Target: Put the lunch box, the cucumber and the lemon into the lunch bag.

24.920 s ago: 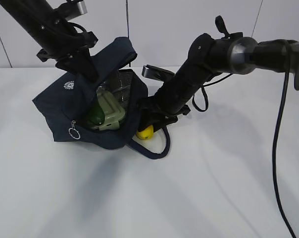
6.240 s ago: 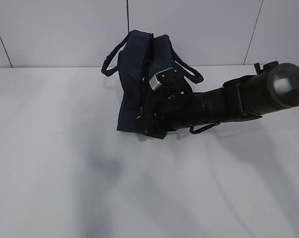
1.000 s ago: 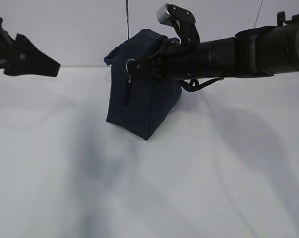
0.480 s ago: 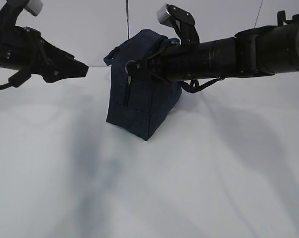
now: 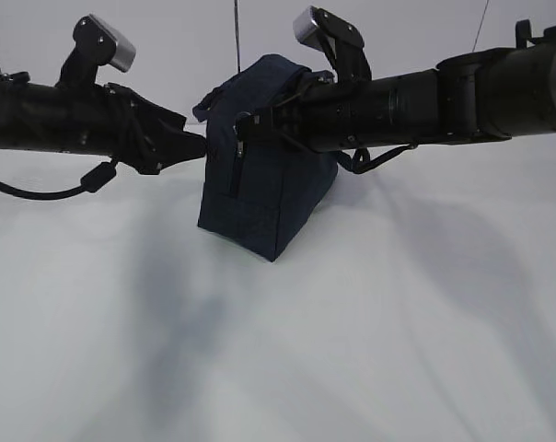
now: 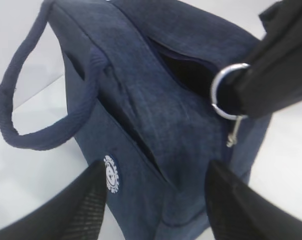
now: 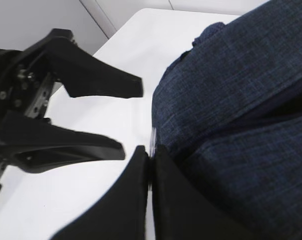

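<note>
The dark navy lunch bag [image 5: 260, 198] stands upright on the white table, held slightly tilted. Its silver ring pull [image 6: 225, 95] sits at the top end of the zipper, and my right gripper [image 5: 248, 123] is shut on it, reaching in from the right. A short gap in the zipper [image 6: 183, 72] shows only darkness inside. My left gripper [image 5: 201, 145] is open, level with the bag's upper left side. Its fingers [image 6: 91, 192] straddle the corner with the white logo patch [image 6: 111, 173] without touching. The lunch box, the cucumber and the lemon are hidden.
One loop handle [image 6: 21, 130] hangs off the bag's left side toward the back wall. The white table [image 5: 370, 331] spreads in front of the bag and to its right. In the right wrist view the left gripper [image 7: 131, 119] stands just left of the bag [image 7: 241, 100].
My left arm has swung in from the far left until its fingertips are next to the bag. The right gripper has risen and shut on the bag's ring pull.
</note>
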